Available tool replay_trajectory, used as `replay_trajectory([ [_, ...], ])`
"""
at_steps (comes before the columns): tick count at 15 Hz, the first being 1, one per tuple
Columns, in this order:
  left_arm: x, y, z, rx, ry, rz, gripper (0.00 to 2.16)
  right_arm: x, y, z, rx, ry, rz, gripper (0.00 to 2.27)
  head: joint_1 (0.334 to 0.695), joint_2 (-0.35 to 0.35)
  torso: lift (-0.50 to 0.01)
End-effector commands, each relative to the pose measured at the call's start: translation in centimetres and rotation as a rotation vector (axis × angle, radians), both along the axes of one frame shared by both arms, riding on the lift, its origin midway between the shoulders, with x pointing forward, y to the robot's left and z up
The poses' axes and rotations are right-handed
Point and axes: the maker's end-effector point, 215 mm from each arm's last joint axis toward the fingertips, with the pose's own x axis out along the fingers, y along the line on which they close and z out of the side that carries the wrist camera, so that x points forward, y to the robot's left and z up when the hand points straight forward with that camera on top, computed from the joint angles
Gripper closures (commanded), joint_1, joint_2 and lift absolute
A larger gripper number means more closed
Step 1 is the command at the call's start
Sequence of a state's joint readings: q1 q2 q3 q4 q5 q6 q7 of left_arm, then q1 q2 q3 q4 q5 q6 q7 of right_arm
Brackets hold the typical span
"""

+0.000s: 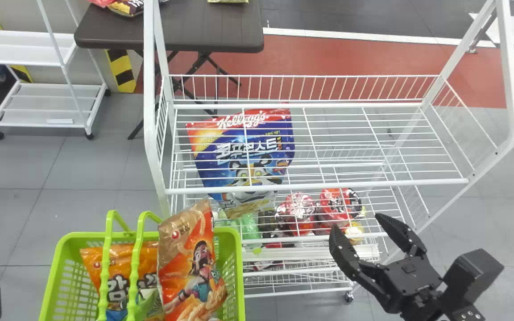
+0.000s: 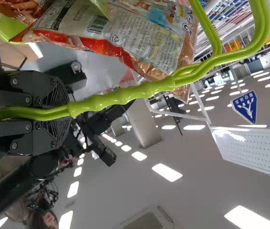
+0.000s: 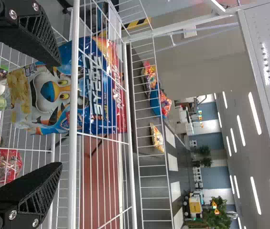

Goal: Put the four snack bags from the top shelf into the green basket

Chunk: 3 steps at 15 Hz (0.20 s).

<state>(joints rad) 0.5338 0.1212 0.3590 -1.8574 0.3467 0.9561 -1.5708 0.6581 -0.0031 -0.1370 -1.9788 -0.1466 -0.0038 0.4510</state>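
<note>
Sitting beneath the top shelf's left, the blue bag (image 1: 239, 151) could snag if the right gripper (image 1: 357, 221), wide open and empty at near right, lifts too little. In the basket (image 1: 78, 234), near left, the tall bag (image 1: 192, 267) juts up; a bulky addition may slide off it. The left gripper (image 2: 62, 110), closed on the handle (image 2: 125, 95), could tilt everything by tugging.

I have my right jaws (image 1: 357, 223) parted near the white wire rack (image 1: 319, 186); a blue cereal bag (image 1: 214, 167) shows through its wires, orange snack bags (image 1: 174, 258) in the green basket (image 1: 83, 235).
</note>
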Motion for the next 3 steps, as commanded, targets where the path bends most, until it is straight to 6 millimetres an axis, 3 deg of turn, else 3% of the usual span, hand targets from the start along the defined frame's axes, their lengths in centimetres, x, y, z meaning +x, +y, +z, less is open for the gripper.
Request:
replay_trajectory([
  [1,-0.08,0.0,0.17,-0.008,-0.004,-0.004,2.15,-0.01,0.0,-0.07,0.004,0.003,-0.003,0.06,0.695,-0.091,0.0],
  [3,-0.08,-0.04,0.17,-0.009,-0.004,-0.003,2.15,-0.03,0.0,-0.16,0.004,0.006,-0.003,0.06,0.695,-0.092,0.0],
])
